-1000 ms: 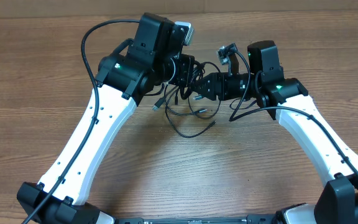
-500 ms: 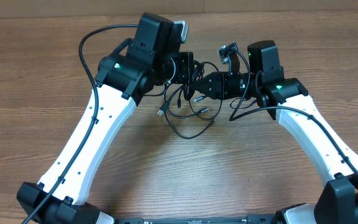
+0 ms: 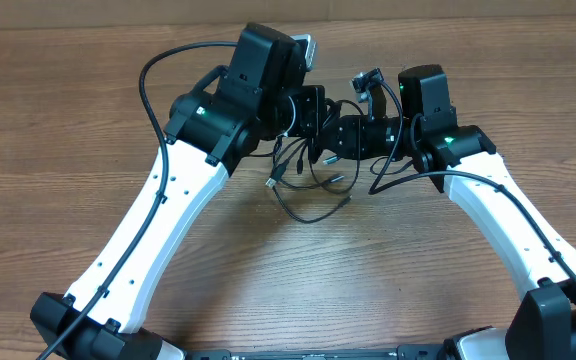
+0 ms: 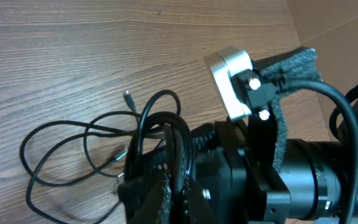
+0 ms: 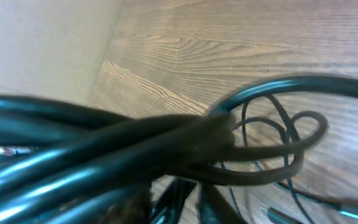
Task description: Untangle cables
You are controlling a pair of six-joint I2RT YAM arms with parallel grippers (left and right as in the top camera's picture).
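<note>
The cables (image 3: 309, 196) are a tangle of thin black cords held up between my two grippers, with loops and small plugs hanging to the wooden table. My left gripper (image 3: 312, 110) is shut on the upper part of the bundle. In the left wrist view the cables (image 4: 165, 124) run into its fingers (image 4: 179, 200). My right gripper (image 3: 336, 138) is right against the tangle from the other side. In the right wrist view the blurred cables (image 5: 135, 143) cross close above its jaws (image 5: 191, 208), which stand narrow; a grip does not show.
Pale cardboard (image 5: 42, 43) borders the far edge of the table (image 3: 298, 275). The right arm's silver wrist camera (image 4: 232, 81) sits close to my left gripper. Thick black arm cables (image 3: 148, 85) loop off the left arm.
My left arm has shifted right toward the right gripper, carrying the bundle, and the hanging loops moved right with it. The right arm stayed put while its jaws narrowed.
</note>
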